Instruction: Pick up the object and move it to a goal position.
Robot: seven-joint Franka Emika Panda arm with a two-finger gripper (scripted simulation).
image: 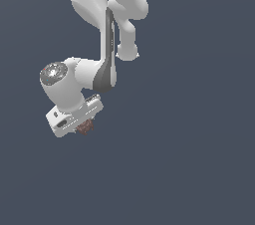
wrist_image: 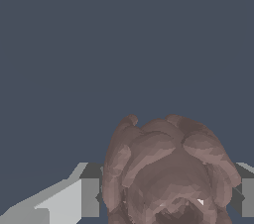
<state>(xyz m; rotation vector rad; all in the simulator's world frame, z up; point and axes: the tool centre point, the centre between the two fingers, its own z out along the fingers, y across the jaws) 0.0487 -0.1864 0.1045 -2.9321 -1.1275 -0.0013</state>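
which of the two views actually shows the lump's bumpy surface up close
The wrist view: there the reddish-brown lump looms large, lobed and mottled, between the end effector fingers. In the exterior view it is only a small speck under the end effector.

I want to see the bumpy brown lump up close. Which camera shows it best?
The wrist view: the brown lump fills much of that picture, its bumps clear, with a jaw at each side. In the exterior view the lump is only a tiny speck under the gripper.

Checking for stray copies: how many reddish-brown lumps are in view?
1. The reddish-brown lump sits between the jaws of the gripper, filling the wrist view. Nothing else is visible.
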